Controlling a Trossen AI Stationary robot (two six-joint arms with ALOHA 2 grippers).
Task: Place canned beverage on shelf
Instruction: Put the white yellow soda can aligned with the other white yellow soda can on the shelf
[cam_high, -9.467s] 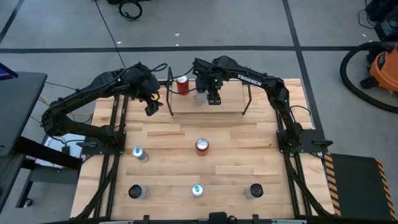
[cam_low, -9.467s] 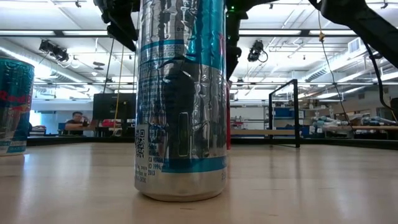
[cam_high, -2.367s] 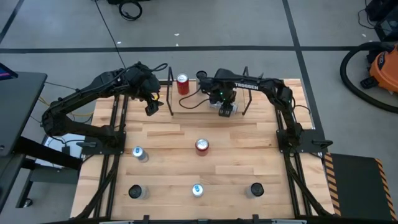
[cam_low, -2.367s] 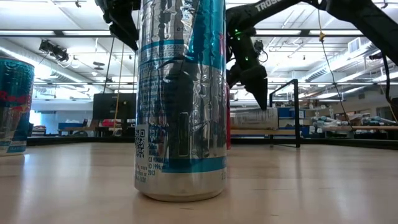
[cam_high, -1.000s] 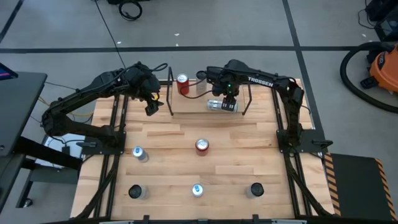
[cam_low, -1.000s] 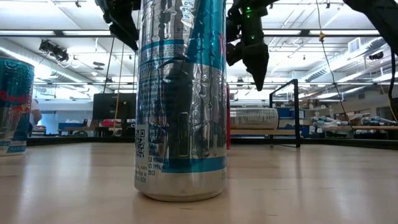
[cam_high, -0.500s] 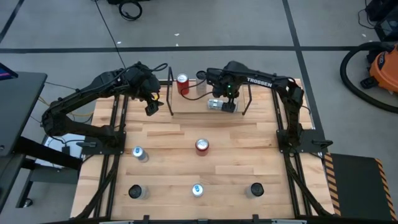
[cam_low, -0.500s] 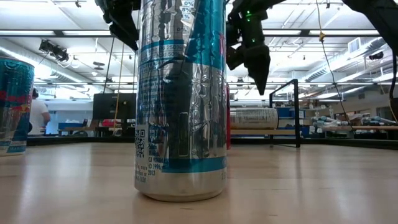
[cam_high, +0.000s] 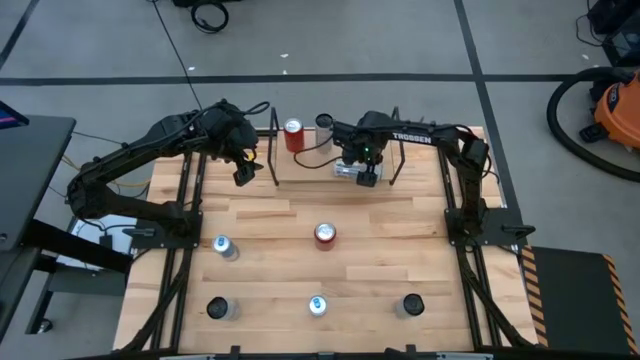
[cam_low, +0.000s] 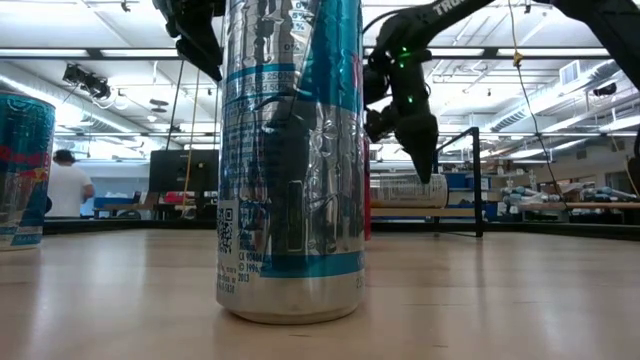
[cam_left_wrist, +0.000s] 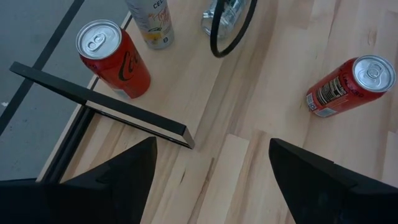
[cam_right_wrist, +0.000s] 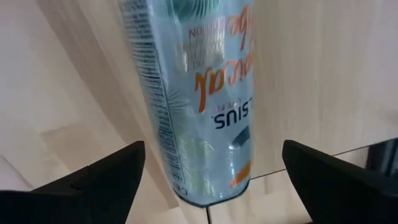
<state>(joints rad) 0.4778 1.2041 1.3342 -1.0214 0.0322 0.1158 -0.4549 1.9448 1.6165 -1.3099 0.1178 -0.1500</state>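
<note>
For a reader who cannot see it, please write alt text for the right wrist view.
A pale can printed with orange lettering lies on its side on a light wood board, filling the middle of the picture. The right gripper is above it, jaws open either side, not touching it.

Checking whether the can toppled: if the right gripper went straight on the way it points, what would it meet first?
Probably the pale can lying on its side on the shelf; the open right gripper points down at it, fingers either side. Depth is unclear.
</note>
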